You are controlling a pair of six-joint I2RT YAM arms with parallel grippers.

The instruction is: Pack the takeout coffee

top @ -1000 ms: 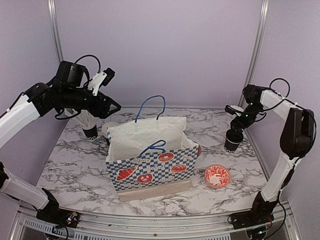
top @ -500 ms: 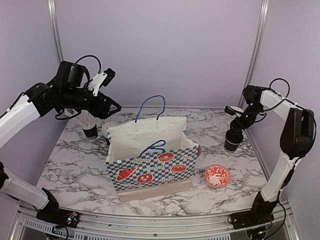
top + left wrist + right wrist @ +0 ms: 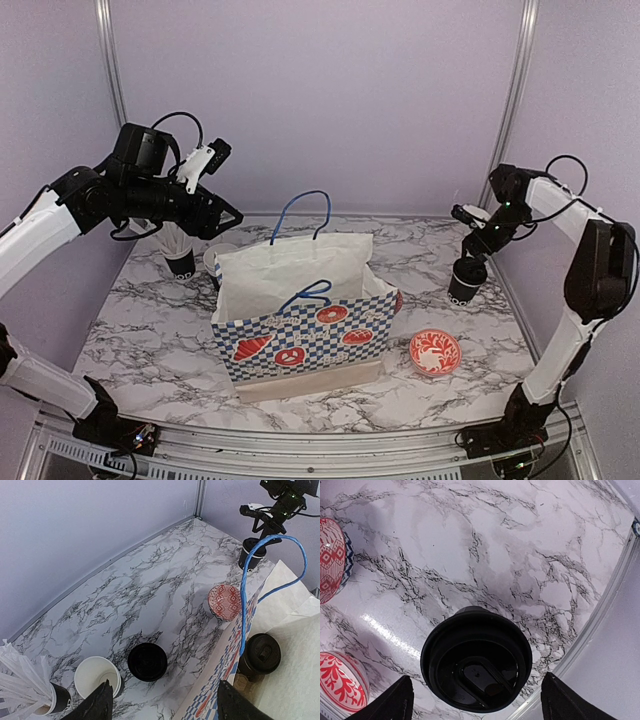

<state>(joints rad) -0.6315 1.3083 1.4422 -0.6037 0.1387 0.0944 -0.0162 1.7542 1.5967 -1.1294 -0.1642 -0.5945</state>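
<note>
One lidded black takeout coffee (image 3: 465, 281) (image 3: 476, 665) stands on the marble at the right. My right gripper (image 3: 478, 236) (image 3: 476, 676) hangs open just above it, a finger out to each side of the lid and neither touching. A second lidded coffee (image 3: 262, 653) stands inside the paper bag (image 3: 300, 325) (image 3: 287, 615). An open cup (image 3: 97, 676) (image 3: 213, 262) with a white inside and a loose black lid (image 3: 147, 661) sit on the table left of the bag. My left gripper (image 3: 225, 215) (image 3: 164, 690) hovers open high over them, holding nothing.
A black cup of white straws (image 3: 180, 258) (image 3: 30, 692) stands at the back left. One red patterned bowl (image 3: 435, 352) (image 3: 340, 687) lies in front of the right coffee, another (image 3: 224, 602) (image 3: 330, 560) against the bag's right end. The bag's blue handle (image 3: 245, 590) stands upright.
My right gripper has opened a little wider above the right coffee. The left arm has stayed still.
</note>
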